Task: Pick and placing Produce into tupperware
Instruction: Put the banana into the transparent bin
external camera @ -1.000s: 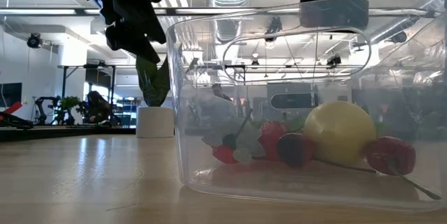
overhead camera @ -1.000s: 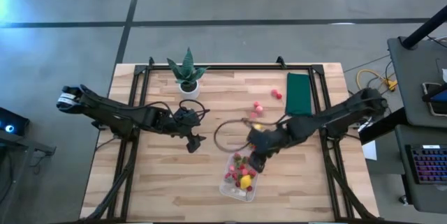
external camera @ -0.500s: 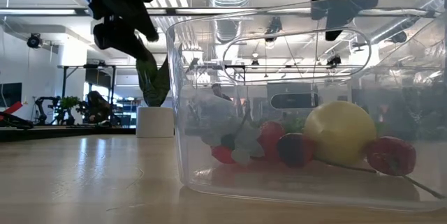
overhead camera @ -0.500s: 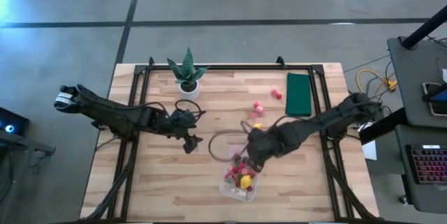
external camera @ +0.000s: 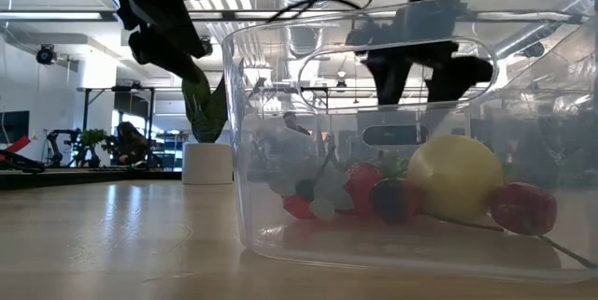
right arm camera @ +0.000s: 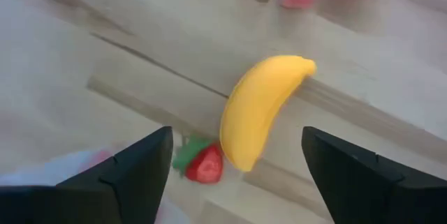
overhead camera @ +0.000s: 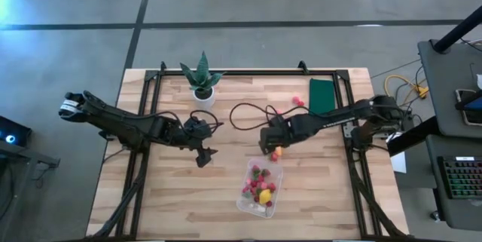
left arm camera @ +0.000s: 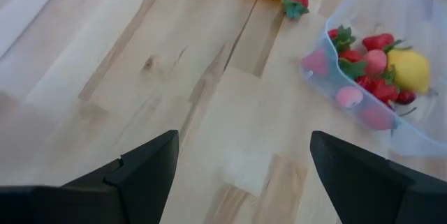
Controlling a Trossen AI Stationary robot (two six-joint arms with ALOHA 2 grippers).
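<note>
The clear tupperware (overhead camera: 260, 190) stands near the table's front edge. It holds red and pink berry pieces and a yellow lemon-like fruit (external camera: 455, 178). A small yellow banana (right arm camera: 262, 109) lies flat on the wood just beyond the tub, a strawberry (right arm camera: 204, 165) at its end. Two pink pieces (overhead camera: 279, 114) and a red one (overhead camera: 299, 101) lie farther back. My right gripper (right arm camera: 237, 182) hovers open over the banana (overhead camera: 276, 151), touching nothing. My left gripper (overhead camera: 203, 155) waits open, left of the tub.
A spiky green plant in a white pot (overhead camera: 201, 80) stands at the far left. A flat dark green rectangle (overhead camera: 322, 95) lies at the far right. A black cable (overhead camera: 245, 110) loops over the table's middle. Bare wood lies around the left gripper.
My right gripper has gone from above the tupperware toward the table's far edge, over the banana, and has opened on the way. The tub and the loose pieces on the table have stayed in place.
</note>
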